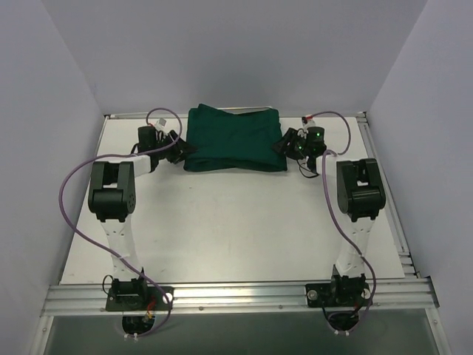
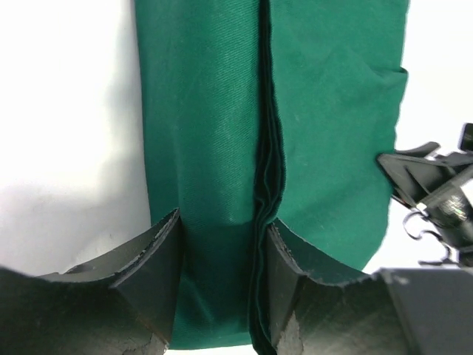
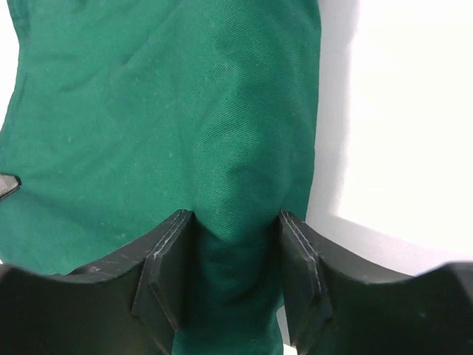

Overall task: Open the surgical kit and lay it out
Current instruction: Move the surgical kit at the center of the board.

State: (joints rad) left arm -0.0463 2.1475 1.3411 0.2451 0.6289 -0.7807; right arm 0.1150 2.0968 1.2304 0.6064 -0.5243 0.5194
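The surgical kit is a folded dark green cloth wrap (image 1: 233,137) lying at the back middle of the white table (image 1: 236,222). The mesh tray and the steel instruments are hidden. My left gripper (image 1: 182,150) is at the bundle's left edge. In the left wrist view its jaws (image 2: 224,237) stand partly closed, with a fold of the green cloth (image 2: 214,148) between them. My right gripper (image 1: 283,144) is at the bundle's right edge. Its jaws (image 3: 236,225) hold a bunched ridge of cloth (image 3: 244,148) between the pads.
Grey walls close in the table on the left, back and right. A metal rail (image 1: 236,296) runs along the near edge with both arm bases on it. Purple cables (image 1: 70,192) loop beside each arm. The right gripper's black body (image 2: 432,185) shows past the cloth's far edge.
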